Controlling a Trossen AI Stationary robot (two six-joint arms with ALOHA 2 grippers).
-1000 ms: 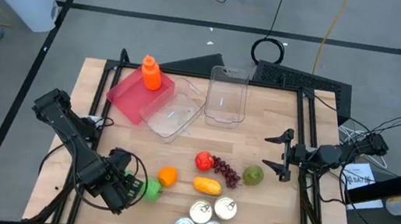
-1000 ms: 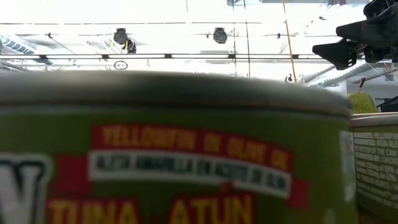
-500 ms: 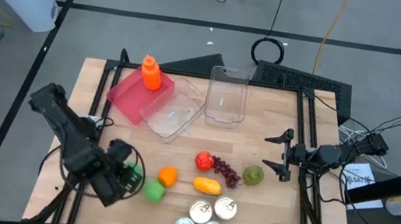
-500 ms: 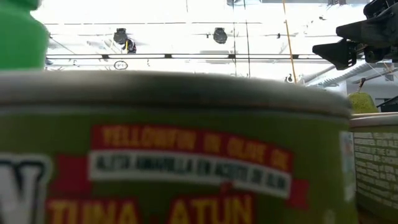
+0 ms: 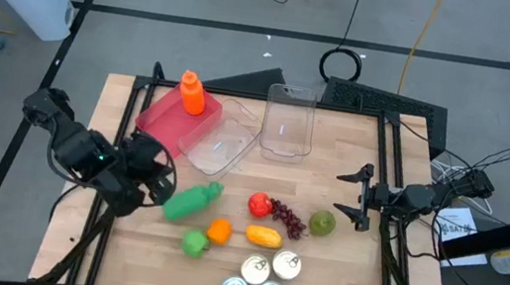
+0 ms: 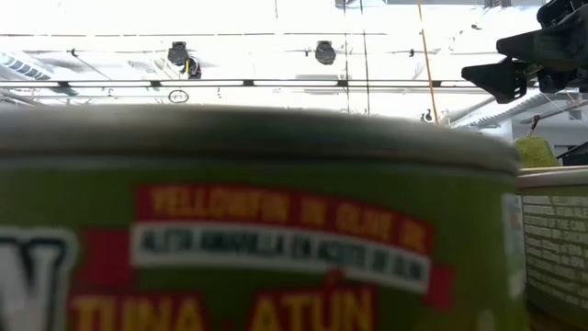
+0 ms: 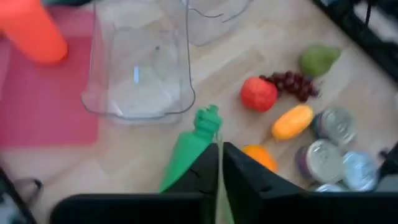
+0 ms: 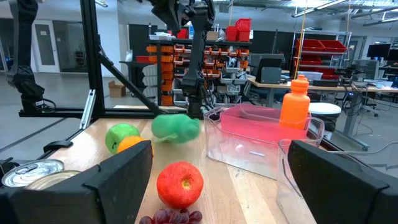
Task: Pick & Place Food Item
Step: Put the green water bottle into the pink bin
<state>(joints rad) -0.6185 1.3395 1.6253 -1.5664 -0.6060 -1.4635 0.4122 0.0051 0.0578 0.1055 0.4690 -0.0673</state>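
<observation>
A green squeeze bottle (image 5: 192, 201) shows between the clear tubs and the fruit, its cap (image 7: 208, 118) toward the far right. In the right wrist view the bottle (image 8: 176, 127) is blurred. I cannot tell whether it lies on the table or is just above it. My left gripper (image 5: 159, 187) hovers at the bottle's base end, tilted down, its fingers (image 7: 239, 171) shut with nothing plainly between them. My right gripper (image 5: 358, 192) waits open at the table's right edge, pointing level toward the fruit. My left gripper stands with its shut fingers beside the bottle's body (image 7: 186, 155); the gripper hides the bottle's base, and I cannot tell whether it touches.
Near the bottle lie an orange (image 5: 219, 229), a green fruit (image 5: 193, 244), a yellow fruit (image 5: 264, 236), a red fruit (image 5: 259, 204), grapes (image 5: 290, 220), a pear (image 5: 323, 222) and several cans (image 5: 260, 281). Clear tubs (image 5: 220, 145) (image 5: 288, 122), a red tray (image 5: 166, 120) and an orange bottle (image 5: 191, 92) stand at the far side.
My left gripper has risen from the near edge and gone toward the far side, tipping and rolling, and its fingers have shut. The green bottle rose with it, then left the fingers; it now shows beyond the orange, cap toward the far right.
</observation>
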